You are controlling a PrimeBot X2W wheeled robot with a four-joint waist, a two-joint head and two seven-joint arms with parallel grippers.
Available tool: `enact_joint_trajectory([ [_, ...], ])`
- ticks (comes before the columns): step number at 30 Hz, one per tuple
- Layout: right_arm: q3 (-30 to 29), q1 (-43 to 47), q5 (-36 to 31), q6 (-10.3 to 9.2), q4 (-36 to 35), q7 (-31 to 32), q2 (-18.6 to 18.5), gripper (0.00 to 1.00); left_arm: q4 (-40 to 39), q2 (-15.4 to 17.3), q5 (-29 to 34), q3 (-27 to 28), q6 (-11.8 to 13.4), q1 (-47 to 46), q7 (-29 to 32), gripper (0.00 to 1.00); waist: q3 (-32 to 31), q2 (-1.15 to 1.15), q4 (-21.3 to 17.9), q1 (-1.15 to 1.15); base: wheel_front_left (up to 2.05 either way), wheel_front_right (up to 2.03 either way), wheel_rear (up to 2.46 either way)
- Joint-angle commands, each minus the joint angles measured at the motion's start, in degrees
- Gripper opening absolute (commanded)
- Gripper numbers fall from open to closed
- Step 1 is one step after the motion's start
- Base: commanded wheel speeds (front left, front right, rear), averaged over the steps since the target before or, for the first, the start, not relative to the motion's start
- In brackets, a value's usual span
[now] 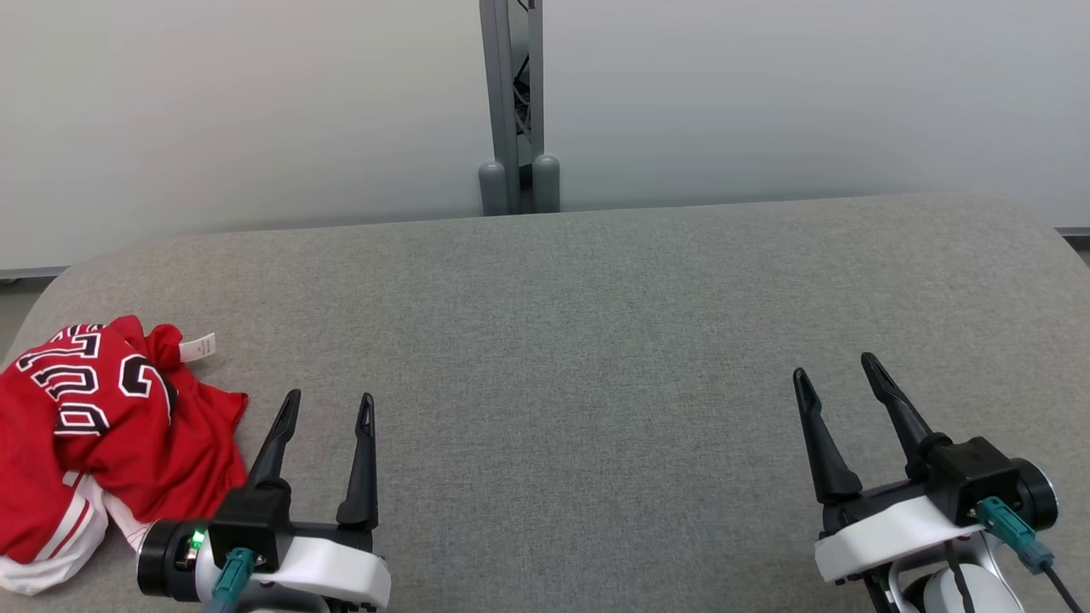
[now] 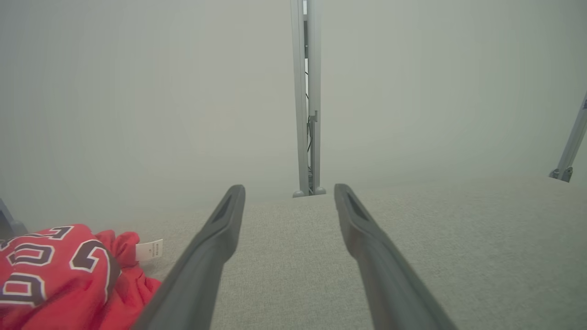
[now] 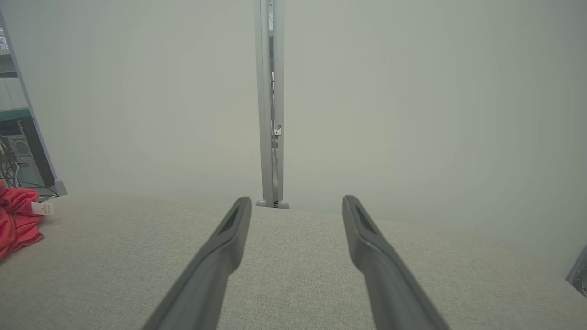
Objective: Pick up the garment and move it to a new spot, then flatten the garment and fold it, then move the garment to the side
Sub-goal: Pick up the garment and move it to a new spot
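Observation:
The garment (image 1: 102, 434) is a red jersey with black-and-white lettering, white trim and a small white tag, lying crumpled at the near left corner of the grey table (image 1: 579, 340). My left gripper (image 1: 328, 407) hovers open just to its right, nothing between its fingers. In the left wrist view the garment (image 2: 59, 275) sits at the lower left, beside the left finger, and the left gripper (image 2: 289, 192) stands open. Far to the right, my right gripper (image 1: 839, 375) is open and empty. The right wrist view shows the right gripper (image 3: 297, 204) open and the garment (image 3: 16, 220) at its left edge.
A pale wall runs behind the table, with a grey upright post (image 1: 515, 102) at its middle. The table's corners are rounded. A shelf frame with cables (image 3: 18, 151) stands off the left end.

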Motion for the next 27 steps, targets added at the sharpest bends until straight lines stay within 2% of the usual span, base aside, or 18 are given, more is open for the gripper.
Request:
enact_joint_trajectory([
  [1,-0.10,-0.07,-0.14,0.00,0.28,-0.39,-0.43,1.00,-0.13,0.30,0.05,0.12,0.19,0.39,-0.30,1.00,-0.05,0.00,0.23,0.00,0.00,0.00,0.00],
  [8,0.92,0.28,0.03,0.00,0.37,-0.39,-0.42,1.00,-0.42,0.29,-0.32,0.19,0.10,-0.15,-0.29,1.00,0.01,0.00,3.77,0.00,0.00,0.00,0.00],
  [27,2.64,0.79,-0.11,0.00,-0.40,-0.37,-0.42,1.00,-1.98,0.28,-1.02,0.49,0.99,0.55,-0.29,1.00,1.07,0.00,17.48,0.00,0.00,0.00,0.00],
])
